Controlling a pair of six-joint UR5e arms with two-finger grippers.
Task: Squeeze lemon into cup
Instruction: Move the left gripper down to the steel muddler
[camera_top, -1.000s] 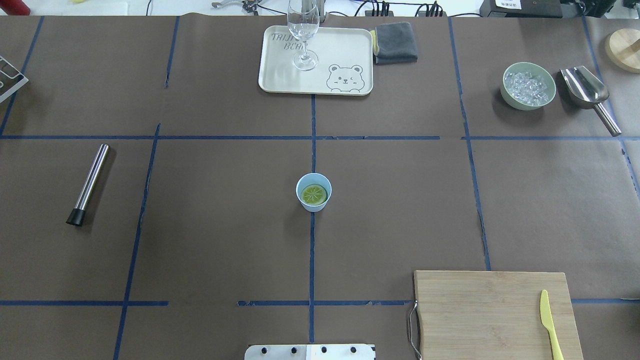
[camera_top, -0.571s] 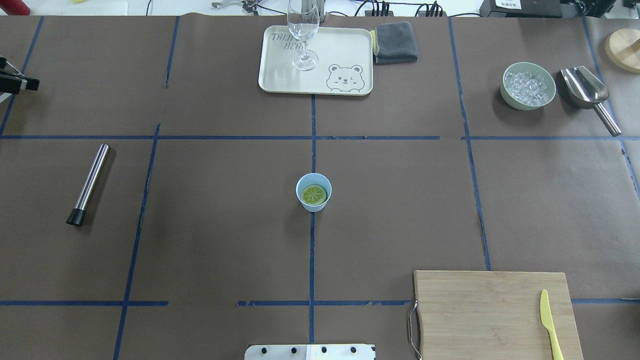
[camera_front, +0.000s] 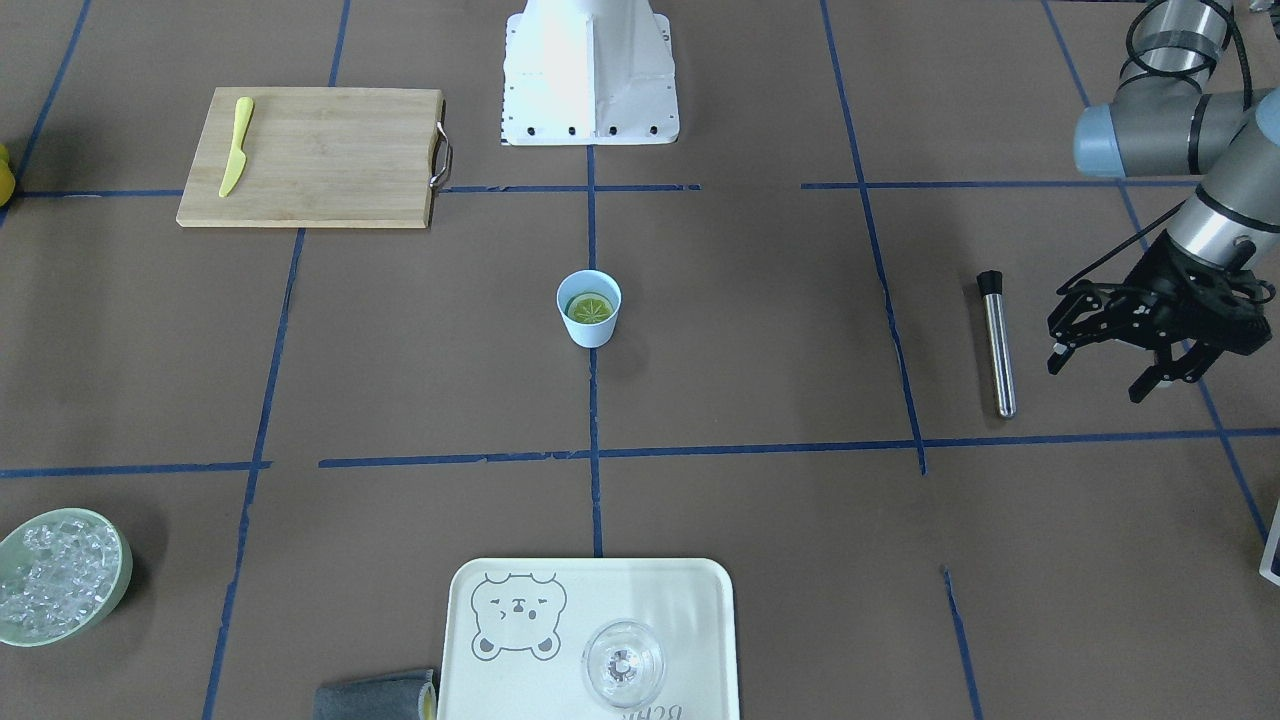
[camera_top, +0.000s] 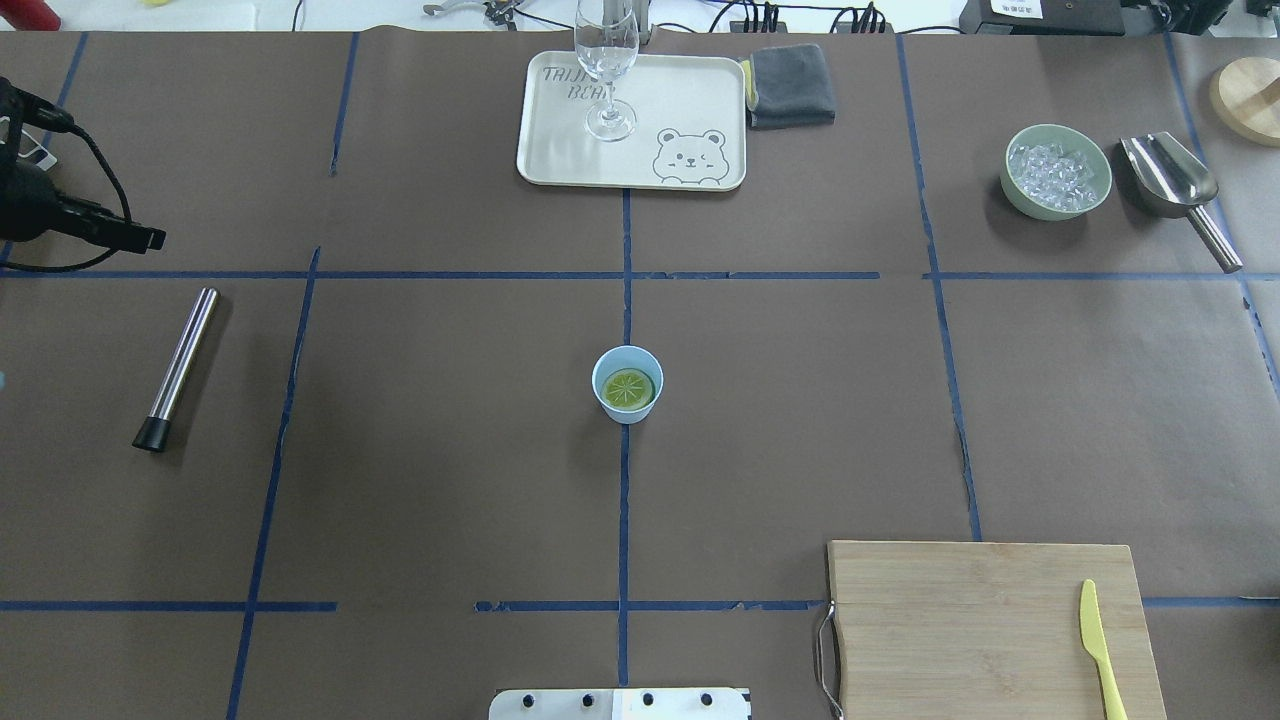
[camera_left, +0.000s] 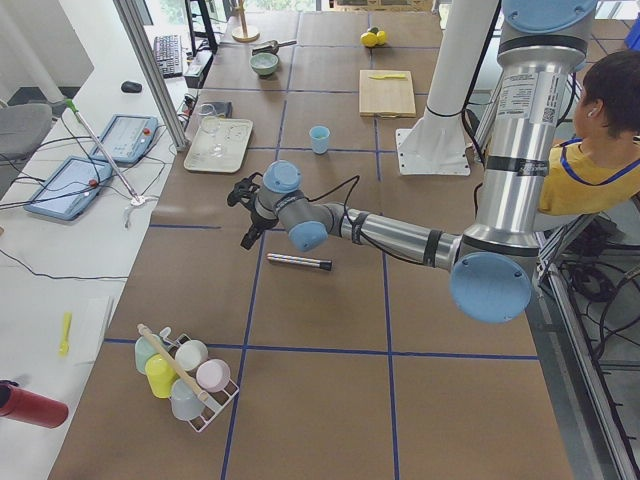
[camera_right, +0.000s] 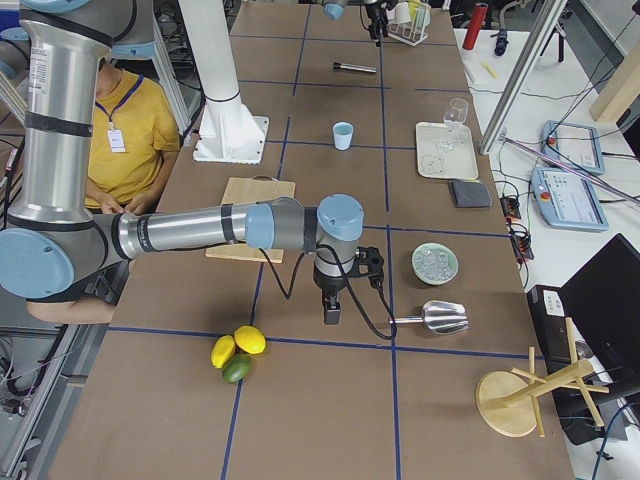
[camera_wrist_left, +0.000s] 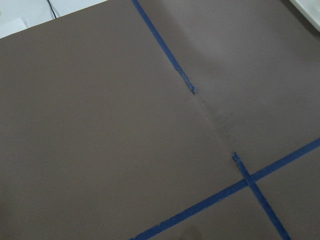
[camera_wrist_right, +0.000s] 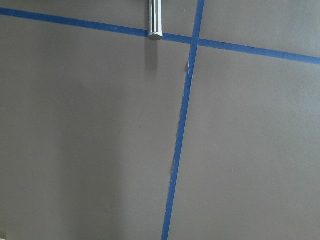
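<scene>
The light-blue cup (camera_top: 603, 369) stands upright at the table's centre, also in the front view (camera_front: 590, 333). The lemon (camera_top: 629, 389) slice lies face up inside it (camera_front: 590, 308). My left gripper (camera_front: 1100, 368) is open and empty, hovering at the table's left side, just beyond a steel muddler (camera_front: 996, 345), far from the cup. One of its fingers (camera_top: 135, 237) pokes in at the overhead view's left edge. My right gripper (camera_right: 331, 312) shows only in the exterior right view, low over the table near the ice scoop; it is open.
The muddler (camera_top: 180, 365) lies left of the cup. A tray (camera_top: 700, 100) with a clear glass (camera_top: 606, 60) and a grey towel (camera_top: 792, 85) sit at the far edge. A bowl of ice (camera_top: 1057, 171), a scoop (camera_top: 1170, 180) and a cutting board (camera_top: 980, 620) with a yellow knife (camera_top: 1098, 650) are on the right.
My left gripper has come into the overhead view from the left edge and moved further in, toward the muddler. The cup and the lemon slice have not moved.
</scene>
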